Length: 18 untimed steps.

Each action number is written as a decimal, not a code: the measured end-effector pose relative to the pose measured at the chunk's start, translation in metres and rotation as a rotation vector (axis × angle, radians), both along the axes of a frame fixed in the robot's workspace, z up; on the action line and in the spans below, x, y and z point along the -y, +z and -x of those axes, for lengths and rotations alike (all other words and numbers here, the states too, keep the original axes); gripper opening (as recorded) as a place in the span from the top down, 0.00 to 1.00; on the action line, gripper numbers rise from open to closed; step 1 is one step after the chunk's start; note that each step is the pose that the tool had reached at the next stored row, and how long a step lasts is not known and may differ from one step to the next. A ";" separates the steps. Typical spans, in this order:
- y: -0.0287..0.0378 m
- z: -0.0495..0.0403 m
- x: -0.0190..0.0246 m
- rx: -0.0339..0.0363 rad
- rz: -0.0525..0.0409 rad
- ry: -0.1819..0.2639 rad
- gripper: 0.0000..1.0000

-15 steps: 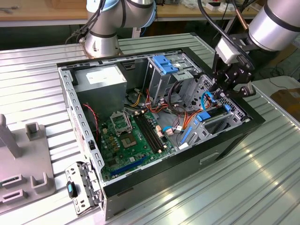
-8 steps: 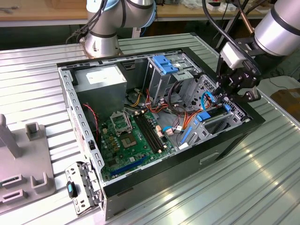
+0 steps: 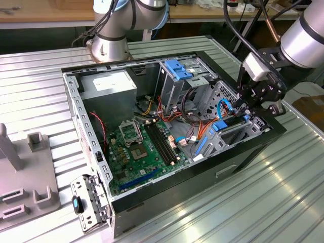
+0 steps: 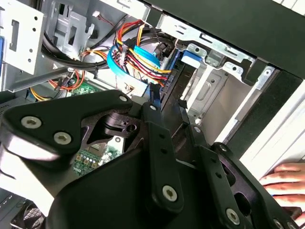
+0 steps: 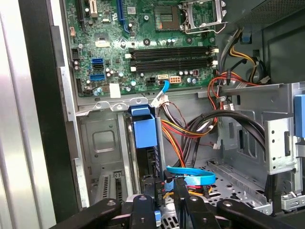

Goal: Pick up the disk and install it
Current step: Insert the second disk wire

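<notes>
- Pincer [image 5: 161, 206] looks poised at the near end of the disk [image 5: 144, 131], fingers part open.
- Disk stands on edge in the bay slot, long axis running straight away from the fingertips.

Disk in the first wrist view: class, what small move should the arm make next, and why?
Probably a slight shift toward the blue cable, then closing the fingers. The disk stands on edge between the bay's walls, the end effector sits at its near end, and a blue cable lies close beside, so a slight shift is enough.
</notes>
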<state>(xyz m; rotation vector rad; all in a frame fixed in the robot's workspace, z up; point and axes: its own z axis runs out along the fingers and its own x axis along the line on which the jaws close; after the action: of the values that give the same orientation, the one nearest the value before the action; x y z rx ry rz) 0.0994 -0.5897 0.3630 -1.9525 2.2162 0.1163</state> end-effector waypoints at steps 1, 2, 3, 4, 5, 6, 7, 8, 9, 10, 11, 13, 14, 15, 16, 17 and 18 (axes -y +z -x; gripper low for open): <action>-0.0008 0.0000 0.0001 0.0000 -0.0085 0.000 0.70; -0.0019 0.0000 -0.0002 0.0000 -0.0190 0.000 0.70; -0.0038 0.0000 -0.0003 0.0001 -0.0267 0.000 0.70; -0.0058 0.0000 -0.0003 0.0000 -0.0271 0.000 0.70; -0.0104 -0.0001 -0.0008 0.0000 -0.0272 0.000 0.70; -0.0109 -0.0002 -0.0031 -0.0001 -0.0273 0.000 0.70; -0.0110 -0.0001 -0.0057 -0.0001 -0.0270 0.000 0.70; -0.0110 -0.0001 -0.0076 -0.0002 -0.0269 0.000 0.70; -0.0111 -0.0001 -0.0077 -0.0002 -0.0270 0.000 0.70; -0.0111 -0.0001 -0.0078 -0.0002 -0.0270 0.000 0.70; -0.0110 -0.0001 -0.0079 -0.0002 -0.0268 0.000 0.70; -0.0110 -0.0001 -0.0081 -0.0002 -0.0267 0.000 0.70; -0.0110 -0.0001 -0.0083 -0.0002 -0.0268 0.000 0.84; -0.0110 -0.0001 -0.0084 -0.0002 -0.0268 0.000 0.84; -0.0111 -0.0001 -0.0084 -0.0002 -0.0269 0.000 0.84; -0.0111 -0.0001 -0.0086 -0.0002 -0.0269 0.000 0.84; -0.0111 -0.0001 -0.0087 -0.0002 -0.0269 0.000 0.84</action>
<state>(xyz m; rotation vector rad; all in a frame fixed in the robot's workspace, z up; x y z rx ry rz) 0.0995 -0.5810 0.3518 -1.9386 2.2031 0.1455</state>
